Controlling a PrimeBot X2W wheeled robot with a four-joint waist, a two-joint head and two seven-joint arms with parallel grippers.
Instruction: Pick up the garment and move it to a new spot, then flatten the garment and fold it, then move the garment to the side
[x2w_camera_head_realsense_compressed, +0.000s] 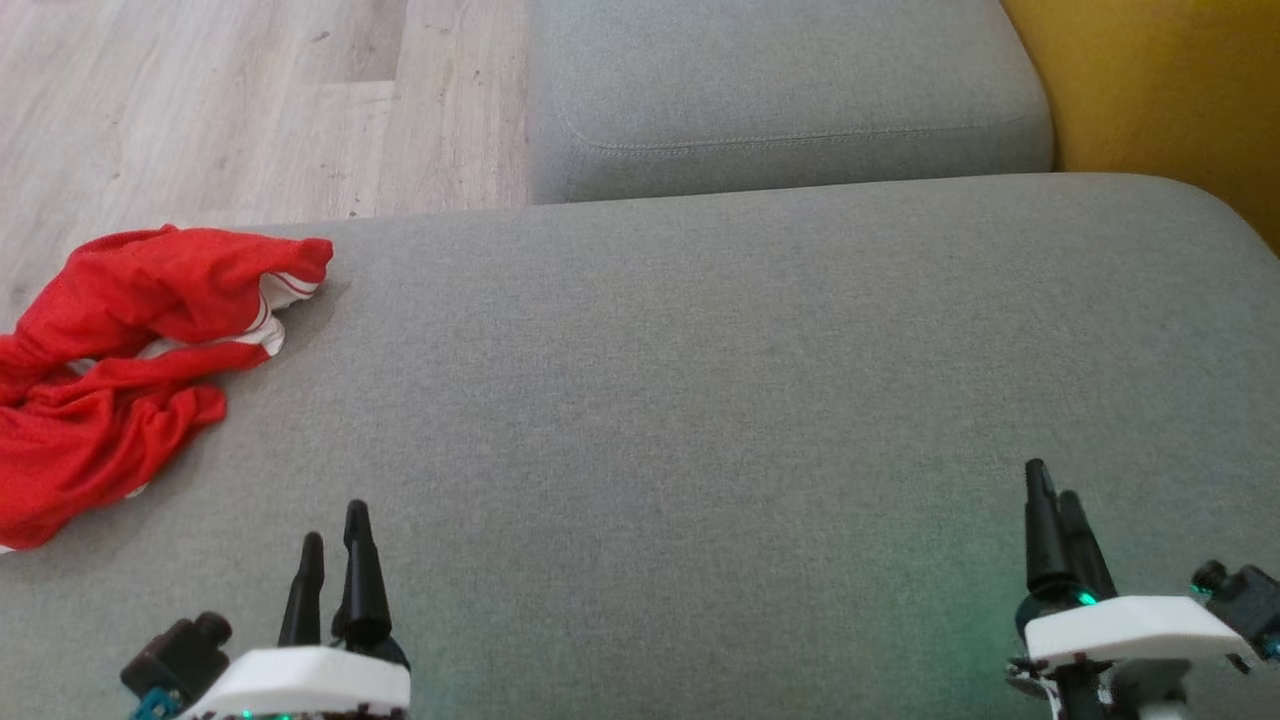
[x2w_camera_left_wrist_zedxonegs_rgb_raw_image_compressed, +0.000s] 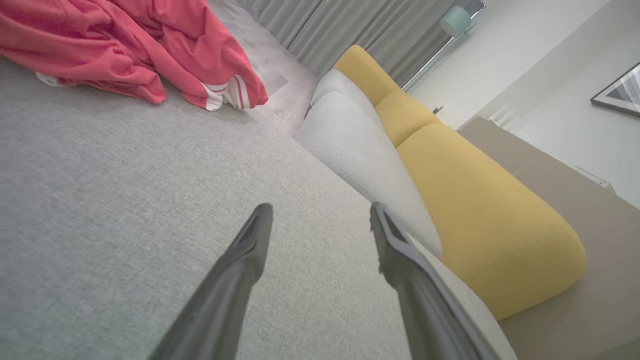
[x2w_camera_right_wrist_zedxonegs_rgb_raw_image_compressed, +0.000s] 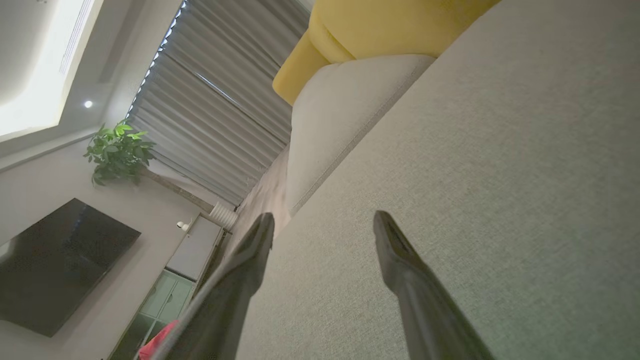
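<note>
Jaws of the left gripper (x2w_camera_head_realsense_compressed: 334, 524) stood spread wide with nothing between them, hovering low over the grey seat cushion (x2w_camera_head_realsense_compressed: 750, 380); jaws of the right gripper (x2w_camera_head_realsense_compressed: 1052, 482) were likewise released and empty, over the cushion's right part. The garment (x2w_camera_head_realsense_compressed: 130, 350), red with white striped trim (x2w_camera_head_realsense_compressed: 270, 310), lay crumpled on the cushion's far-left corner, ahead and to the left of the left fingers, partly cut off by the edge of the head view. Its long axis ran diagonally, from the near left up toward the far right, with the striped end farthest from the robot. The left arm was much nearer; the right gripper sat well apart from it across the whole width of the cushion. Between the left jaws and the cloth there was bare upholstery, so nothing appeared to block a reach forward and leftward. The heap sat near the cushion edge, with wood floor (x2w_camera_head_realsense_compressed: 200, 100) beyond it, so a clumsy nudge could likely push it off. A second grey cushion (x2w_camera_head_realsense_compressed: 780, 90) and a yellow backrest (x2w_camera_head_realsense_compressed: 1160, 90) lay further back, out of the way.
</note>
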